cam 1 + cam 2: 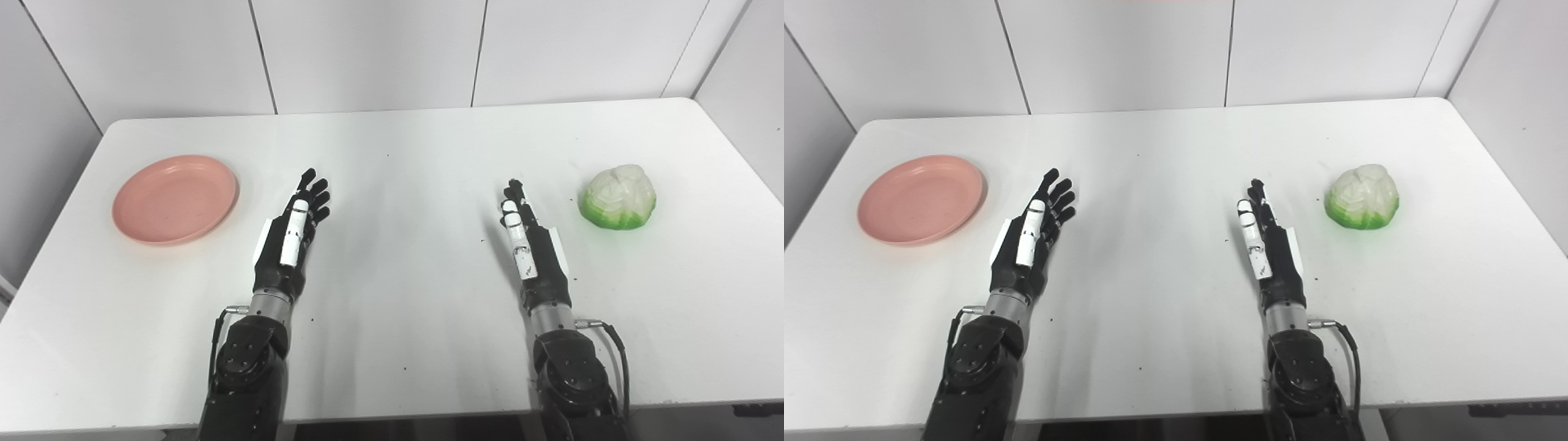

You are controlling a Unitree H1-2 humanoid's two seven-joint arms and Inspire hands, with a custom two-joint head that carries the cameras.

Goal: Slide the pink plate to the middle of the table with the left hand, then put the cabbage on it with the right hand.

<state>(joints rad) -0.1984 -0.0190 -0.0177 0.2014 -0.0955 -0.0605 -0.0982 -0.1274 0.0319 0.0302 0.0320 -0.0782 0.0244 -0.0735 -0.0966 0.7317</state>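
A pink plate (175, 198) lies flat on the left side of the white table (404, 153), with nothing on it. A pale green and white cabbage (618, 197) sits on the right side. My left hand (294, 236) rests open just right of the plate, fingers stretched forward, a small gap away from its rim. My right hand (530, 242) is open too, fingers straight, a short way left of the cabbage and not touching it. Both hands hold nothing.
White wall panels (367, 49) stand behind the table's far edge. The table's front edge runs below my forearms. Small dark specks dot the tabletop.
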